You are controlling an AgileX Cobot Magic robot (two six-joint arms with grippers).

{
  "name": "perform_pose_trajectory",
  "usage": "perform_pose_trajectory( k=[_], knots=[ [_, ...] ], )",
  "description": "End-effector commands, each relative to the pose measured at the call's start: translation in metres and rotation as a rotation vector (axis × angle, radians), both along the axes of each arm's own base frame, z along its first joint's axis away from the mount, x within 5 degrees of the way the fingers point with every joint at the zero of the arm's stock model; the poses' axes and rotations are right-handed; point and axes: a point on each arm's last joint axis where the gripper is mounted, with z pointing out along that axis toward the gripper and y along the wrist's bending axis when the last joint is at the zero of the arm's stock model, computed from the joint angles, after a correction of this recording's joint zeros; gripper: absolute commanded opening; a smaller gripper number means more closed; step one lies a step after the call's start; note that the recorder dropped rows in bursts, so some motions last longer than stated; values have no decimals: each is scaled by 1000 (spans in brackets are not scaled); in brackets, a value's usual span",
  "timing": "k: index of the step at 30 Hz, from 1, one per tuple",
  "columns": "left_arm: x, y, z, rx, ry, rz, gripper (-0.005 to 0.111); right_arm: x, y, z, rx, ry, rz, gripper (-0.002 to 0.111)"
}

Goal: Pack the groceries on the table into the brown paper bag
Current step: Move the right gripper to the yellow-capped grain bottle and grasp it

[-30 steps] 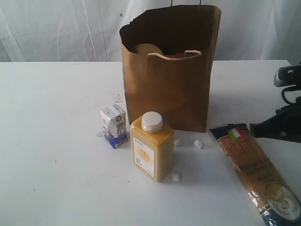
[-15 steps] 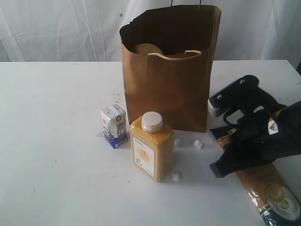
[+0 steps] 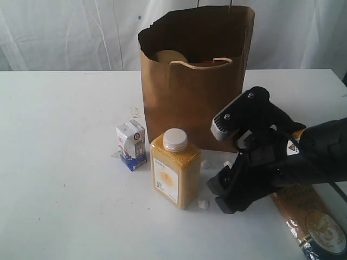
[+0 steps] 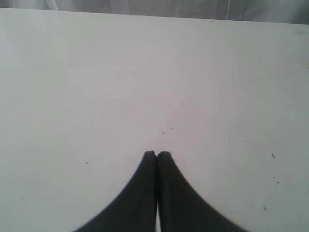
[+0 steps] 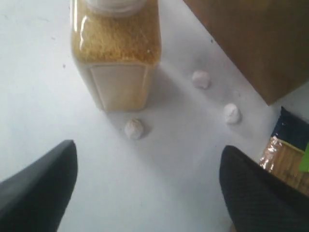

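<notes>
The brown paper bag [image 3: 195, 103] stands upright at the back of the table [image 3: 59, 162], with a pale yellow round lid [image 3: 169, 56] showing inside it. In front stand a small white-blue carton [image 3: 131, 144] and a yellow white-capped bottle [image 3: 174, 172] [image 5: 116, 53]. The long spaghetti packet [image 3: 310, 218] [image 5: 286, 162] lies flat at the right, partly under my right arm. My right gripper [image 3: 218, 196] [image 5: 147, 154] hangs open and empty just right of the bottle. My left gripper [image 4: 156, 153] is shut and empty over bare table, out of the exterior view.
Small white crumbs [image 3: 204, 203] [image 5: 133, 128] lie on the table between the bottle, the bag and the right gripper. The bag's corner [image 5: 256, 43] stands close behind the gripper. A white curtain hangs behind the table.
My right arm has swung in from the right edge, leftward over the spaghetti packet toward the bottle, and its jaws have opened. The left gripper has stayed shut.
</notes>
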Motion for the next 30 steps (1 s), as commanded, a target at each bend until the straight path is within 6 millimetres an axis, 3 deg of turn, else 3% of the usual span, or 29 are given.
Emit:
perform_pose_trajectory(
  k=[1,8,14,20,30],
  knots=[
    [0,0,0,1,-8,-6,0,-2,12,3,71,-59,17,75],
    [0,0,0,1,-8,-6,0,0,29,10,147,-187,45,75],
    [0,0,0,1,-8,-6,0,13,42,-12,121,-171,42,75],
    [0,0,0,1,-8,-6,0,15,59,-16,121,-176,86,75],
    [0,0,0,1,-8,-6,0,21,64,-27,107,-172,82,75]
  ],
)
